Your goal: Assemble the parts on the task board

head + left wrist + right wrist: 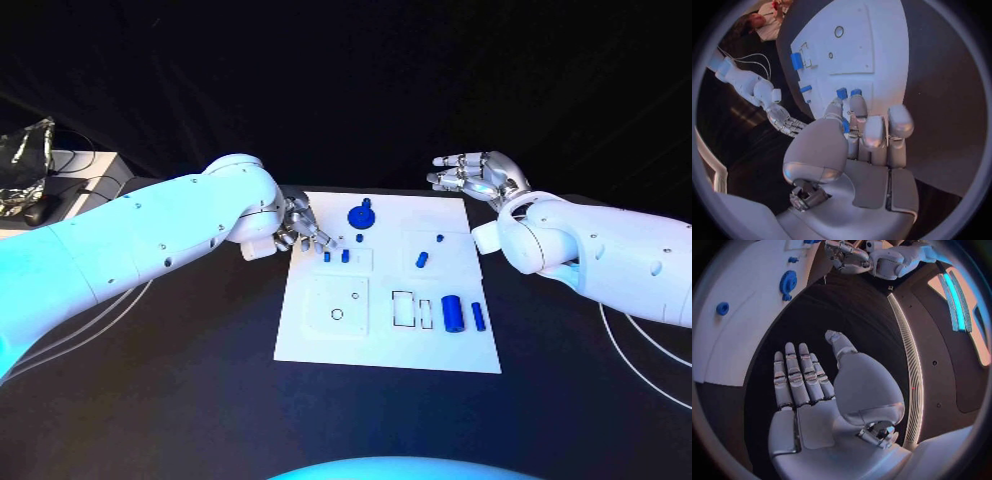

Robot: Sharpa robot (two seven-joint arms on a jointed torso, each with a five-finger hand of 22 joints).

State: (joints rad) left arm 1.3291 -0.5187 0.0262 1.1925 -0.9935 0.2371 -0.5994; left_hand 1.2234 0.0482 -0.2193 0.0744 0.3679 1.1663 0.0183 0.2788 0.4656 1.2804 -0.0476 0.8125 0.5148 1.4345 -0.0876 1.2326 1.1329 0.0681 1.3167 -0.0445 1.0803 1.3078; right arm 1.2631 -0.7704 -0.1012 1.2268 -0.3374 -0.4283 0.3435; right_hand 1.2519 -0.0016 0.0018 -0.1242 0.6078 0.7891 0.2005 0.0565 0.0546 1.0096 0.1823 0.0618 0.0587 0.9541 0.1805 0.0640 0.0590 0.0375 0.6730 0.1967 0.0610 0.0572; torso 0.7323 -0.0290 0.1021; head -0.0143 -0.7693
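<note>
left hand (299, 229) at task board (325, 340) edge w/ fingers curled, grip unclear; right hand (483, 177) spread, empty.

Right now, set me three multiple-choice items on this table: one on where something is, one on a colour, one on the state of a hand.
1. Where is the left hand?
A. At the task board's far left edge, near two small blue pegs
B. Off the board, beyond its near right corner
C. Resting on the large blue cylinder

2. What colour are the parts on the task board?
A. Red
B. Blue
C. Yellow

3. What is the state of the right hand?
A. It grips the gear
B. It presses flat on the board
C. It holds nothing, fingers apart, off the board

Answers: 1 A, the head view shows its fingers over the board's edge by the two small pegs. 2 B, the gear and the cylinder are blue. 3 C, the right wrist view shows bare fingers over the black table.
</note>
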